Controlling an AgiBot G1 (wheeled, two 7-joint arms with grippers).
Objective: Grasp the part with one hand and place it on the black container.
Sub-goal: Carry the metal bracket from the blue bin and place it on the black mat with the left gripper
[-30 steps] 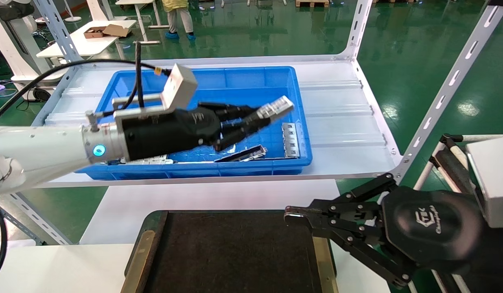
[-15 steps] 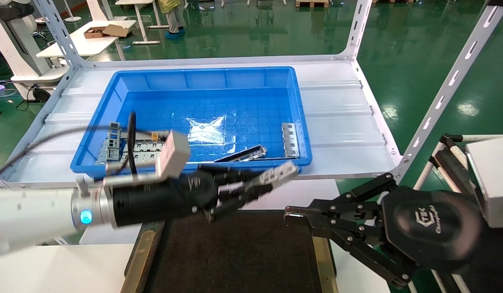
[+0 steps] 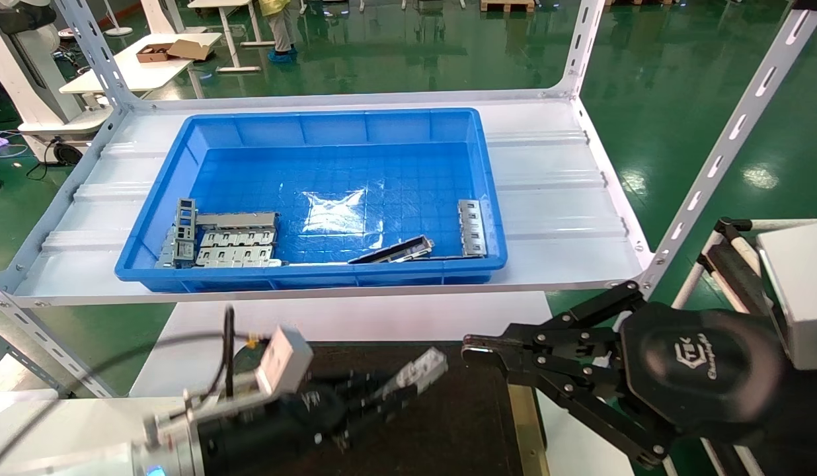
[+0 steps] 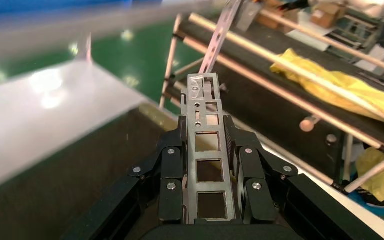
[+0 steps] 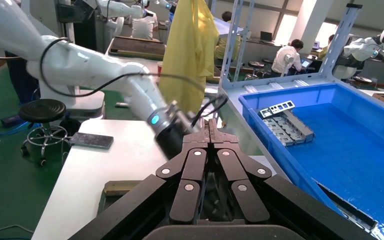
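The part (image 3: pixel 420 369), a narrow light-grey strip with square cutouts, sticks out of my left gripper (image 3: pixel 389 391), which is shut on it low over the black container (image 3: pixel 448 423). In the left wrist view the part (image 4: pixel 206 150) runs between the two black fingers (image 4: pixel 171 167), with the black container's dark surface (image 4: pixel 75 175) beneath. My right gripper (image 3: pixel 478 349) hangs shut and empty at the container's right rim; in the right wrist view the right gripper (image 5: pixel 211 131) has its fingertips pressed together.
The deep blue bin (image 3: pixel 488 198) on the white shelf (image 3: pixel 554 198) holds several grey slotted plates (image 3: pixel 230 241), a dark strip (image 3: pixel 398 251) and another grey piece (image 3: pixel 471 228). A slanted shelf post (image 3: pixel 726 145) stands at right. White tabletop (image 3: pixel 349 317) lies between shelf and container.
My left gripper has carried the part out of the blue bin, toward me and down, and now it is low over the black container. The right arm has not moved.
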